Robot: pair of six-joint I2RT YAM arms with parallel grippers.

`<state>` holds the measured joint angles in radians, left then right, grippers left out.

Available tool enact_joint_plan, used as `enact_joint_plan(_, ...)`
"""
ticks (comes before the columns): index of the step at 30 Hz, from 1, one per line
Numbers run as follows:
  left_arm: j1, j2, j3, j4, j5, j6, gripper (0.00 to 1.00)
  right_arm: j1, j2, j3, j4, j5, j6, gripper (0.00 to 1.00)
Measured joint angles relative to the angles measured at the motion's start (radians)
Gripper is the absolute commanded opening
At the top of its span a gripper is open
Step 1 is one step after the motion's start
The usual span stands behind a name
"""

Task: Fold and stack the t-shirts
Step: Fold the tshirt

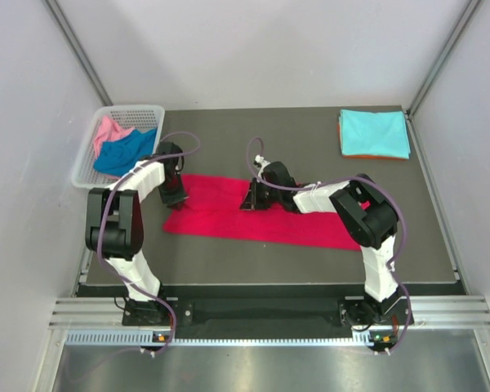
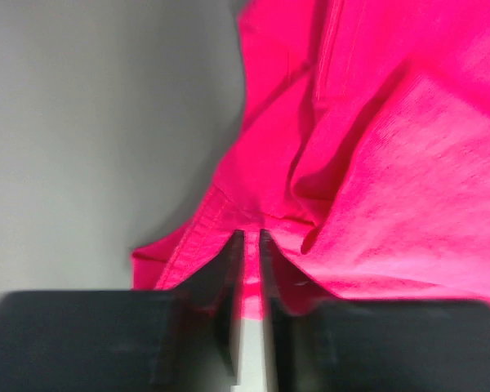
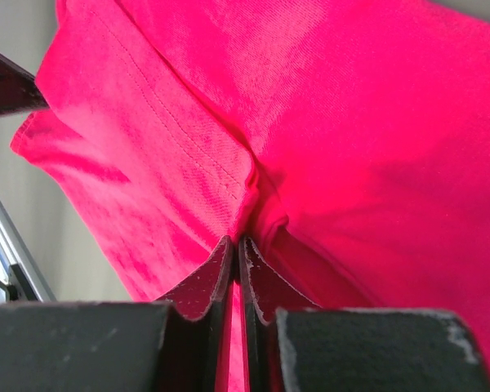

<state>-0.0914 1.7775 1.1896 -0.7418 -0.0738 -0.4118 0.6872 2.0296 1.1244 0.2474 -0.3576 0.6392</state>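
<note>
Crimson red soft cloth t-shirt was clamped by the right gripper only. The left gripper had its jaws nearly together over a hem fold at the shirt's left end. The right gripper was pressed together on a stitched edge near the middle of the far side. The garment lay spread across the dark grey table mat. It appeared light, limp and prone to sagging; hems and seams offered the firmest hold, taken at one point.
</note>
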Motion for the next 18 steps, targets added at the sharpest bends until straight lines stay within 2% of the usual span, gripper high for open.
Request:
enact_joint_plan(5, 0.004, -0.019, 0.071, -0.021, -0.026, 0.005, 0.31, 0.000, -0.001, -0.001, 0.000, 0.002, 0.009, 0.05)
enact_joint_plan(9, 0.014, -0.044, 0.094, -0.008, 0.051, 0.002, 0.36, 0.000, -0.001, -0.001, -0.001, 0.002, 0.013, 0.05)
enact_joint_plan(14, 0.018, -0.065, -0.003, 0.065, 0.181, -0.025, 0.37, 0.000, -0.001, -0.001, -0.001, 0.002, 0.018, 0.05)
enact_joint_plan(18, 0.018, -0.065, -0.093, 0.091, 0.229, -0.047, 0.38, 0.000, -0.001, -0.001, -0.001, 0.002, 0.018, 0.05)
